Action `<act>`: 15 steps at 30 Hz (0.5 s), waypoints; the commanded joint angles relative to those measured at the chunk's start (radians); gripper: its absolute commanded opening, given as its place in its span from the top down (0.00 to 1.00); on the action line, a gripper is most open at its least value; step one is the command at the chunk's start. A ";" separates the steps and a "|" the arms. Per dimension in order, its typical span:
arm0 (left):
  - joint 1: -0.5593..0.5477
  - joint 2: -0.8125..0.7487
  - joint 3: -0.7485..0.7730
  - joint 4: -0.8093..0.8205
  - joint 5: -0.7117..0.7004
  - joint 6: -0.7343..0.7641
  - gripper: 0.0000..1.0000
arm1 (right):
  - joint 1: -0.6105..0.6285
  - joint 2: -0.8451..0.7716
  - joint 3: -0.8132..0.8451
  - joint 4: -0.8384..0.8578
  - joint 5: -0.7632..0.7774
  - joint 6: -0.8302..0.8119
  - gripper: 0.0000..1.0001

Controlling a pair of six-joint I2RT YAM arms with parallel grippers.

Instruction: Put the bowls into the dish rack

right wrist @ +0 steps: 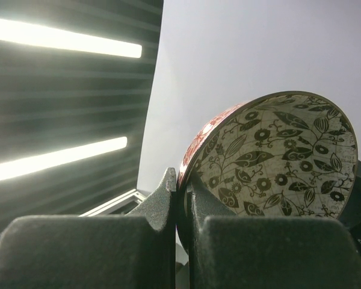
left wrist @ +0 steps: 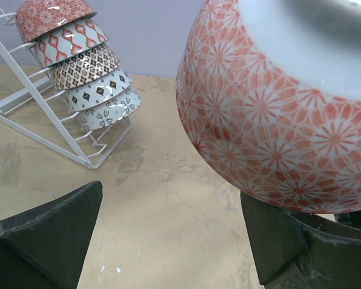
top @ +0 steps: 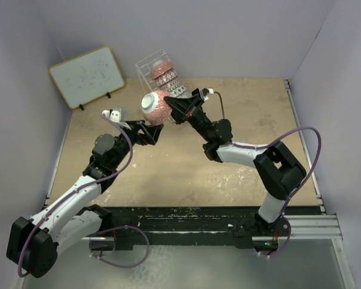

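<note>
A red flower-patterned bowl [top: 157,106] with a black leaf print inside hangs in the air in front of the white wire dish rack [top: 145,64]. My right gripper [top: 173,111] is shut on its rim [right wrist: 186,174], one finger on each side. The bowl fills the upper right of the left wrist view [left wrist: 277,108]. My left gripper [top: 153,131] is open and empty just below and left of the bowl, its right finger [left wrist: 277,247] under the bowl's side. Several patterned bowls [top: 166,78] stand on edge in the rack, also in the left wrist view [left wrist: 84,66].
A wood-framed whiteboard [top: 87,76] leans on the back wall at left of the rack. White walls close the tan table [top: 186,168] at left, back and right. A metal rail [top: 301,226] runs along the near edge.
</note>
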 commanded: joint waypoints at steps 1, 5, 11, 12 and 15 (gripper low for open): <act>0.006 -0.008 0.078 0.098 -0.061 0.010 0.01 | 0.024 -0.053 -0.029 0.069 -0.065 0.018 1.00; 0.006 -0.010 0.082 0.087 -0.072 0.028 0.01 | 0.024 -0.063 -0.048 0.070 -0.082 0.015 1.00; 0.006 -0.015 0.097 0.076 -0.072 0.044 0.01 | 0.025 -0.079 -0.090 0.089 -0.083 -0.001 1.00; 0.006 -0.019 0.099 0.069 -0.067 0.046 0.01 | 0.025 -0.070 -0.083 0.110 -0.088 0.012 1.00; 0.006 -0.043 0.100 0.031 -0.045 0.048 0.01 | 0.018 -0.024 -0.021 0.155 -0.085 0.031 1.00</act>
